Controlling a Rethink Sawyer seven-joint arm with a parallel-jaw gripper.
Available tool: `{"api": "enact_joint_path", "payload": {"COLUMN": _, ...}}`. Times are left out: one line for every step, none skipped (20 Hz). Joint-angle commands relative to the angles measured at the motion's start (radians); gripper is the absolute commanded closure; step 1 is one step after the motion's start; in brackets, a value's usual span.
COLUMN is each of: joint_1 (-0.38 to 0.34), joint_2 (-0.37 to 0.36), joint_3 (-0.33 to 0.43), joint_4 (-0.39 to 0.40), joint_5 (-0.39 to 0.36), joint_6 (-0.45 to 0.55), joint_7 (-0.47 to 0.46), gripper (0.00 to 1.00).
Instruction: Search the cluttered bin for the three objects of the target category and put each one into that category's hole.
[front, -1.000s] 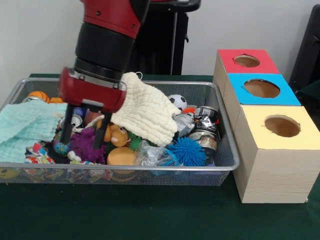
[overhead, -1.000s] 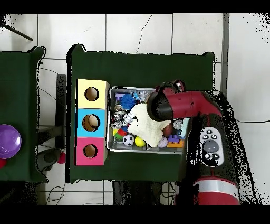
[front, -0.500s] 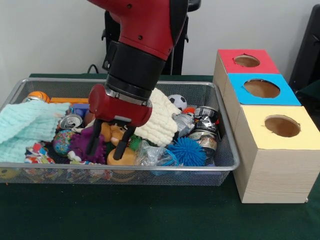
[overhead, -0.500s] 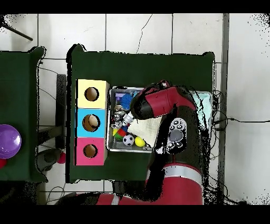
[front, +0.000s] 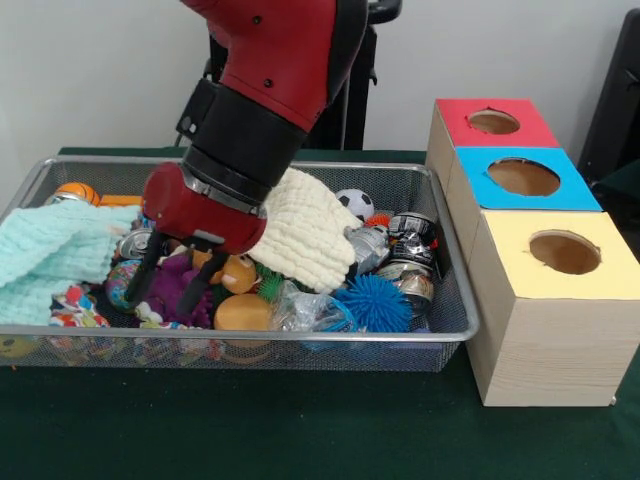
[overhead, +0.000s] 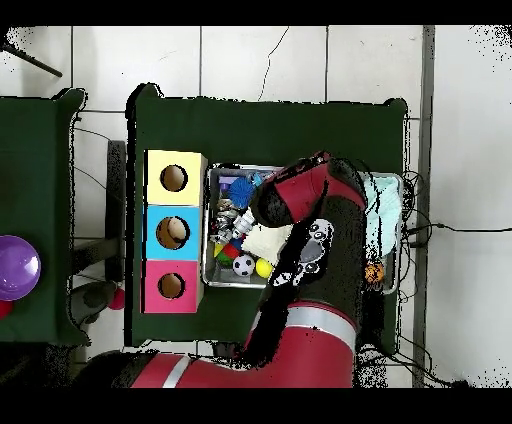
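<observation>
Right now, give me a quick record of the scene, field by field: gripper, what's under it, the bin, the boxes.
gripper: gripper open, fingers above the clutter, holding nothing
under it: purple spiky toy
bin: wire bin, full of toys, cans and cloths
cloths: cream cloth at middle, mint cloth at one end
boxes: red box, blue box, yellow box in a row beside the bin, each with a round hole
</observation>
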Motion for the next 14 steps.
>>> {"api": "enact_joint_path", "payload": {"joint_1": 0.035, "joint_2": 0.085, "joint_3": -0.106, "joint_4": -0.085, "joint_5": -0.097, "joint_6": 0.061, "joint_7": 0.112, "gripper": 0.00}}
{"api": "enact_joint_path", "payload": {"joint_1": 0.043, "joint_2": 0.092, "joint_3": -0.122, "joint_4": -0.094, "joint_5": -0.103, "joint_6": 0.052, "joint_7": 0.121, "gripper": 0.00}}
{"api": "enact_joint_path", "payload": {"joint_1": 0.047, "joint_2": 0.095, "joint_3": -0.131, "joint_4": -0.094, "joint_5": -0.099, "joint_6": 0.043, "joint_7": 0.135, "gripper": 0.00}}
{"api": "enact_joint_path", "payload": {"joint_1": 0.051, "joint_2": 0.101, "joint_3": -0.146, "joint_4": -0.094, "joint_5": -0.095, "joint_6": 0.025, "joint_7": 0.166, "gripper": 0.00}}
{"api": "enact_joint_path", "payload": {"joint_1": 0.058, "joint_2": 0.107, "joint_3": -0.161, "joint_4": -0.094, "joint_5": -0.094, "joint_6": 0.008, "joint_7": 0.189, "gripper": 0.00}}
{"api": "enact_joint_path", "payload": {"joint_1": 0.051, "joint_2": 0.106, "joint_3": -0.157, "joint_4": -0.075, "joint_5": -0.066, "joint_6": -0.018, "joint_7": 0.222, "gripper": 0.00}}
{"api": "enact_joint_path", "payload": {"joint_1": 0.045, "joint_2": 0.104, "joint_3": -0.154, "joint_4": -0.056, "joint_5": -0.038, "joint_6": -0.045, "joint_7": 0.256, "gripper": 0.00}}
{"api": "enact_joint_path", "payload": {"joint_1": 0.038, "joint_2": 0.102, "joint_3": -0.151, "joint_4": -0.037, "joint_5": -0.011, "joint_6": -0.071, "joint_7": 0.290, "gripper": 0.00}}
{"api": "enact_joint_path", "payload": {"joint_1": 0.027, "joint_2": 0.096, "joint_3": -0.138, "joint_4": -0.019, "joint_5": 0.017, "joint_6": -0.067, "joint_7": 0.297, "gripper": 0.00}}
{"api": "enact_joint_path", "payload": {"joint_1": 0.011, "joint_2": 0.082, "joint_3": -0.112, "joint_4": 0.005, "joint_5": 0.051, "joint_6": -0.051, "joint_7": 0.299, "gripper": 0.00}}
{"api": "enact_joint_path", "payload": {"joint_1": -0.001, "joint_2": 0.073, "joint_3": -0.093, "joint_4": 0.021, "joint_5": 0.071, "joint_6": -0.039, "joint_7": 0.290, "gripper": 0.00}}
{"api": "enact_joint_path", "payload": {"joint_1": -0.026, "joint_2": 0.055, "joint_3": -0.053, "joint_4": 0.049, "joint_5": 0.108, "joint_6": -0.013, "joint_7": 0.276, "gripper": 0.00}}
{"api": "enact_joint_path", "payload": {"joint_1": -0.041, "joint_2": 0.047, "joint_3": -0.032, "joint_4": 0.066, "joint_5": 0.132, "joint_6": 0.000, "joint_7": 0.271, "gripper": 0.00}}
{"api": "enact_joint_path", "payload": {"joint_1": -0.061, "joint_2": 0.037, "joint_3": -0.004, "joint_4": 0.088, "joint_5": 0.167, "joint_6": 0.022, "joint_7": 0.260, "gripper": 0.00}}
